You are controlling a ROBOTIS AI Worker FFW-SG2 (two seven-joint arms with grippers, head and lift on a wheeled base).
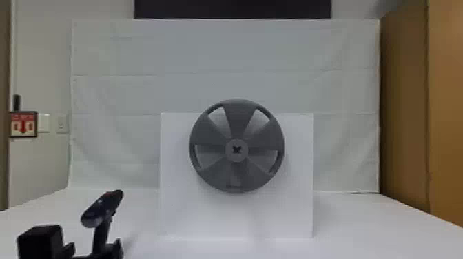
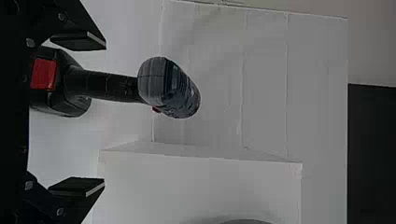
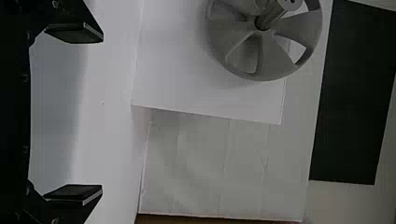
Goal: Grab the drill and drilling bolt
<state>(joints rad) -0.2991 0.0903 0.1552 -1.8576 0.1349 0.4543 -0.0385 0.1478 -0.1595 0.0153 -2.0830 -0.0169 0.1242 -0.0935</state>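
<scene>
At the lower left of the head view, my left gripper [image 1: 40,241] shows as a dark block beside the upright black drill [image 1: 102,209]. In the left wrist view, my left gripper [image 2: 105,113] is open, with the drill [image 2: 169,87] beyond it, handle and red-marked base lying sideways nearer the upper finger. No grip on the drill is visible. The bolt [image 1: 236,149] sits at the centre of the grey wheel [image 1: 237,118]. From the right wrist, the bolt [image 3: 273,15] juts out of the wheel's hub. My right gripper [image 3: 102,113] is open, with nothing between its fingers.
The wheel is mounted on the front of a white box [image 1: 237,217] standing mid-table. Behind it hangs a white sheet [image 1: 137,86]. A brown panel [image 1: 404,103] rises on the right. White table surface [image 1: 365,224] extends to both sides of the box.
</scene>
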